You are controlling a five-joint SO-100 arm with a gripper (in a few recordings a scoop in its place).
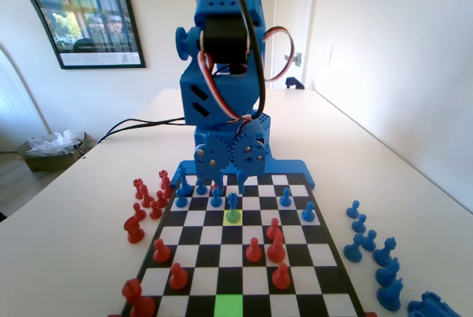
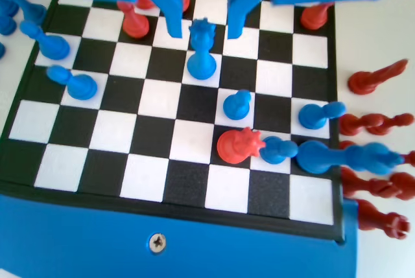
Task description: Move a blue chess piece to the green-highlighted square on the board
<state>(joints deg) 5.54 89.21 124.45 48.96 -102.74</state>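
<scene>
A white table is carrying the board (image 1: 244, 258), a framed poster hanging on the wall at 10 o'clock in the fixed view. The gripper (image 2: 202, 28) is hanging with its jaws spread, flanking the crown of the blue piece (image 2: 201, 51) without touching. That piece (image 1: 233, 207) is standing on a yellowish square at centre. One green square (image 1: 228, 306) is lying at 6 o'clock on the near edge, nothing on it. Eight red pieces are standing on the board in the fixed view, the file between piece and green square lying open
</scene>
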